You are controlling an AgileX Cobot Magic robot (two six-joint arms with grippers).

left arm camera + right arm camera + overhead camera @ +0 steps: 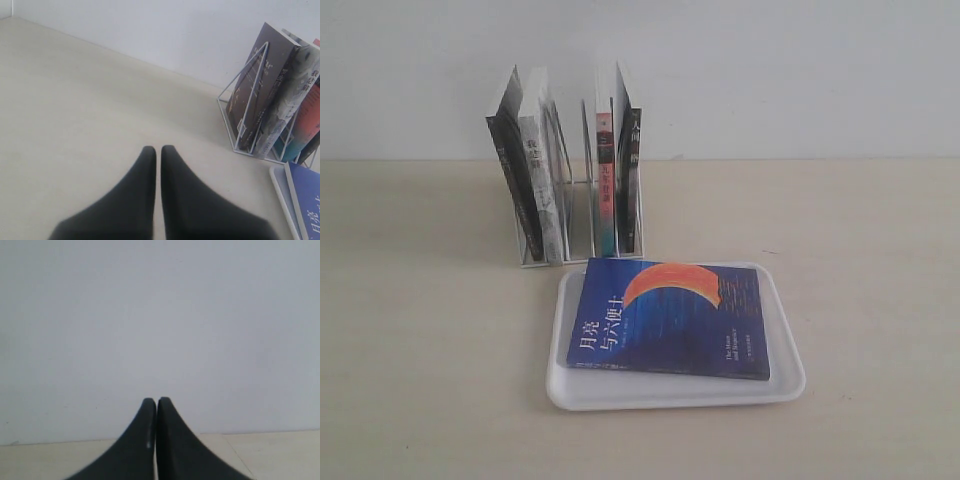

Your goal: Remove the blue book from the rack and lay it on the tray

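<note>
The blue book [670,318], cover up with its orange crescent and white title, lies flat on the white tray [779,388] in front of the rack [582,212]. A corner of the same blue book [307,200] shows in the left wrist view, beside the rack [235,122]. My left gripper [158,149] hovers over bare table, well apart from the rack, fingers together and holding nothing. My right gripper [156,401] is shut and empty, facing the white wall. Neither gripper appears in the exterior view.
The rack still holds several upright books: dark and grey ones [527,190] lean on its left side, a pink-and-teal-spined one [606,185] and a black-spined one [632,180] stand on its right. A white wall runs behind the beige table [430,340].
</note>
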